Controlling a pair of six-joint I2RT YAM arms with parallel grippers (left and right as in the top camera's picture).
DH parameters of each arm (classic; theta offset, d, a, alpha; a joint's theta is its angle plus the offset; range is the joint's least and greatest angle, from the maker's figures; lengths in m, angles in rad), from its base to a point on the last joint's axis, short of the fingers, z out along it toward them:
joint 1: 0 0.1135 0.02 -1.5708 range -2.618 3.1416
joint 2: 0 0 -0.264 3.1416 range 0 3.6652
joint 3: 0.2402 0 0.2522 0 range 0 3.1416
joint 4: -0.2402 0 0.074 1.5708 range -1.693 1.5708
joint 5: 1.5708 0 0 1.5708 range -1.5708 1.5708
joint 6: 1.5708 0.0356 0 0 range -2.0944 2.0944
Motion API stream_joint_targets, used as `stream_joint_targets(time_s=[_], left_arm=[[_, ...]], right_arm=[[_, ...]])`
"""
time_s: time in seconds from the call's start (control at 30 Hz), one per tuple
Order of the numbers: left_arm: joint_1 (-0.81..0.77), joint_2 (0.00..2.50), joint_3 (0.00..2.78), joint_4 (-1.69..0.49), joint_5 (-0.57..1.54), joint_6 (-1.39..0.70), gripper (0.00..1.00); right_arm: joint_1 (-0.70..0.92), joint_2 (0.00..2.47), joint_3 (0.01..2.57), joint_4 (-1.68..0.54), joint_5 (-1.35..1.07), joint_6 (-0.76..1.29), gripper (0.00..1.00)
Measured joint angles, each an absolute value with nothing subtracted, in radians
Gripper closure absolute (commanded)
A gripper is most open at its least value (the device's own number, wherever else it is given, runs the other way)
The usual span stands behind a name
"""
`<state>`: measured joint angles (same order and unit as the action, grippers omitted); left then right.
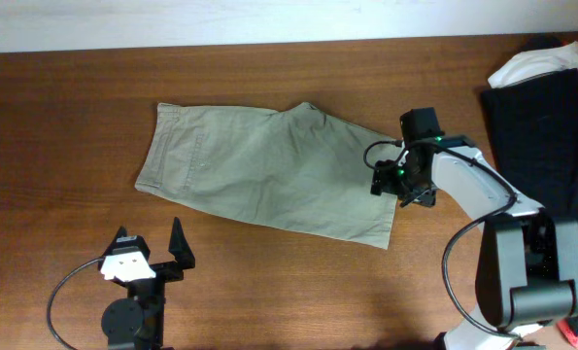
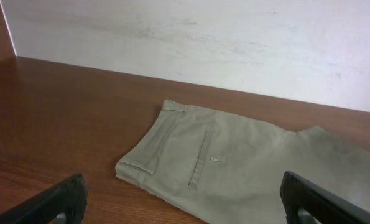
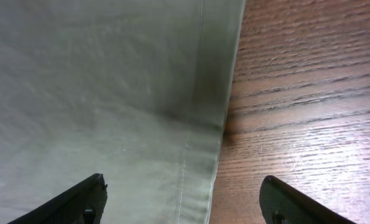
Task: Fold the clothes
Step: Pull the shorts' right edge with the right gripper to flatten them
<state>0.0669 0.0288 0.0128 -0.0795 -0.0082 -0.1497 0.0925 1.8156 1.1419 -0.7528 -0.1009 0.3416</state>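
Note:
The pale khaki shorts (image 1: 269, 173) lie flat on the wooden table, waistband at the left, leg hems at the right. My right gripper (image 1: 402, 187) is open over the right hem edge; the right wrist view shows the stitched hem (image 3: 191, 124) between its two spread fingers (image 3: 183, 202). My left gripper (image 1: 153, 255) is open and empty, in front of the shorts' waistband corner. In the left wrist view, the waistband and pocket seam (image 2: 200, 158) lie ahead between the fingers (image 2: 185, 202).
A large dark navy garment (image 1: 551, 136) lies at the right edge with a white cloth (image 1: 536, 63) behind it. A pale wall (image 2: 203, 43) runs along the table's far side.

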Motion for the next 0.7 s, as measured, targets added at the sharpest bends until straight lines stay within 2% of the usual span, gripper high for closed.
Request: stream_joint_targets(time_s=[0.43, 0.5, 0.57, 0.7], left_arm=[[0.067, 0.029, 0.013, -0.080, -0.008, -0.149, 0.01], [0.067, 0.029, 0.013, -0.080, -0.008, -0.150, 0.01], [0.067, 0.029, 0.013, -0.080, -0.008, -0.150, 0.01], [0.067, 0.029, 0.013, -0.080, -0.008, -0.150, 0.01]], right_arm=[[0.093, 1.858, 1.124, -0.724, -0.142, 0.345, 0.22], [0.093, 1.858, 1.121, -0.714, -0.145, 0.345, 0.32], [0.093, 1.858, 1.119, -0.699, -0.147, 0.350, 0.47], [0.093, 1.859, 1.112, -0.695, -0.149, 0.367, 0.59]])
